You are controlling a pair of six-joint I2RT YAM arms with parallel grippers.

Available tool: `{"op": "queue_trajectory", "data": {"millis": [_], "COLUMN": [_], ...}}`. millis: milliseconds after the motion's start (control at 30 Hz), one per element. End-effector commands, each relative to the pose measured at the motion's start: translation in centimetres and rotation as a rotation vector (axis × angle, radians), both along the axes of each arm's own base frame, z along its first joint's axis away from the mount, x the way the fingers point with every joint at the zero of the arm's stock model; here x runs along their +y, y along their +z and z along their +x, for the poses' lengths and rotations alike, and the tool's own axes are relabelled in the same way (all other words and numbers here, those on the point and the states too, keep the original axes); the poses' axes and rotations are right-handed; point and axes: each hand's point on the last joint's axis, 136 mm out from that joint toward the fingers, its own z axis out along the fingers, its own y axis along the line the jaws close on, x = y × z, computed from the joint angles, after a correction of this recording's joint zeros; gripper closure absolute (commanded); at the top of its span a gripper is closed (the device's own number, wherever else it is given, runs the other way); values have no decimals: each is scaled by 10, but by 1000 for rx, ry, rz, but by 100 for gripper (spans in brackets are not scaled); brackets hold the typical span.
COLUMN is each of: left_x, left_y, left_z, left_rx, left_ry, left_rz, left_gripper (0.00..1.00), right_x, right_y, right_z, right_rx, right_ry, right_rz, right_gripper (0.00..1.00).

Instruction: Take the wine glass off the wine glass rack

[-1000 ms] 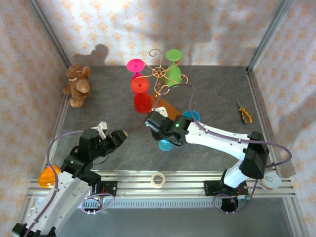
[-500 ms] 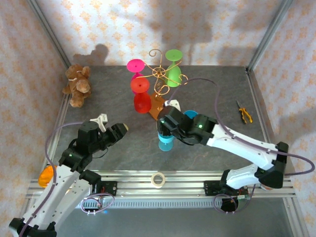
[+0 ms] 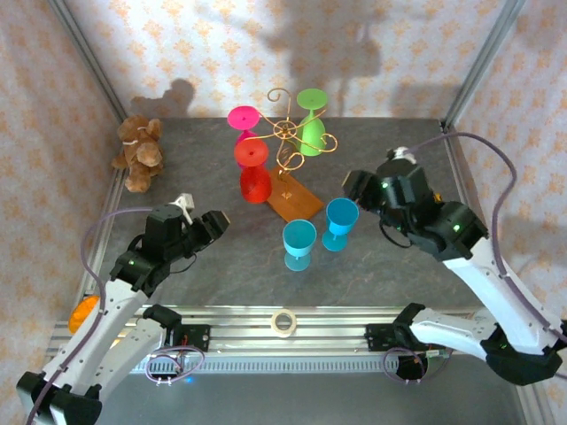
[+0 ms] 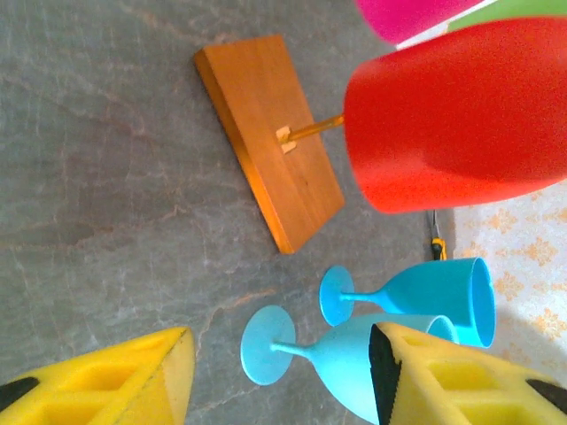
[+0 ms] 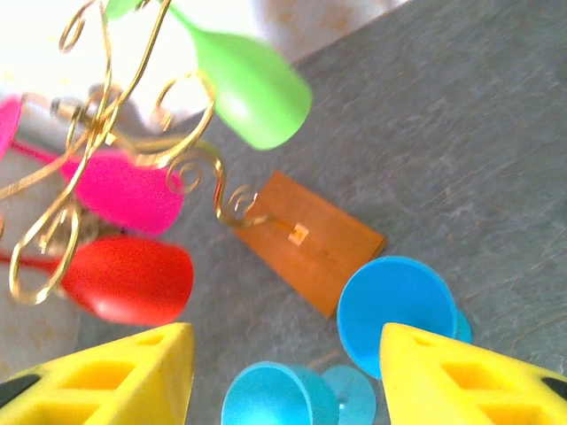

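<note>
Open and empty, the right pincer (image 3: pixel 354 188) hangs above the grey worktop (image 3: pixel 195 186), its yellow fingers (image 5: pixel 115 376) spread wide with nothing between them. We see the left pincer (image 3: pixel 213 227) just as wide open and just as empty, its own fingers (image 4: pixel 452 376) framing the scene ahead.

Between the two pincers, two wine glasses stand upright on the worktop, off the rack. The turquoise wine glass (image 3: pixel 299 241) sits roughly midway between them. The blue wine glass (image 3: pixel 341 217) stands just beside it, nearer the right pincer and close by its fingertips. Neither pincer touches either glass.

Beyond both pincers we find the wine glass rack (image 3: pixel 285 133), its copper-gold scrolls spreading from a post fixed in a wooden base (image 3: pixel 294 198), which lies just past the two standing glasses. Three glasses hang bowl-down from its arms: a red wine glass (image 3: pixel 255 181) on the side toward the left pincer, a pink wine glass (image 3: pixel 243 118) behind it, and a green wine glass (image 3: pixel 310 133) on the far side, ahead of the right pincer.

Well beyond the left pincer, to its left, sits a teddy bear (image 3: pixel 139 152). Pliers (image 3: pixel 437 204) lie off to the right pincer's right.
</note>
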Motion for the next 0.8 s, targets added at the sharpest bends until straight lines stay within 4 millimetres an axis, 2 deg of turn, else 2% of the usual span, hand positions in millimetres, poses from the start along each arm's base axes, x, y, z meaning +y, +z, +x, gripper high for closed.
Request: {"op": "queue_trajectory", "data": {"millis": [0,167,300,433,567,633,767], "left_x": [13,17,31,52,68,69,73], "left_y": [10,16,23,40,53,57,52], "left_z": [5,6,-1,-11,-20,-22,-22], "left_rx": [-54,-73,-72,-89,-94,-104,-100], "left_ry": [42,64,118,194,271,277,322], "left_rz": [65,70,106,165,175,167,143], "left_gripper": [45,45,44,43,43,43,43], "right_x": [4,-2,-8,-5,1,3,4], "right_y": [20,32,49,59,63,62,55], "right_z": [15,55,98,136,171,189,211], "right_rx": [-23,-36,-86,-125,-123,-115,-104], "right_ry": [54,73,96,131,169,193,213], "right_rz": [114,209,318,331,350,391,352], "right_gripper": [40,37,36,36,35,37,39]}}
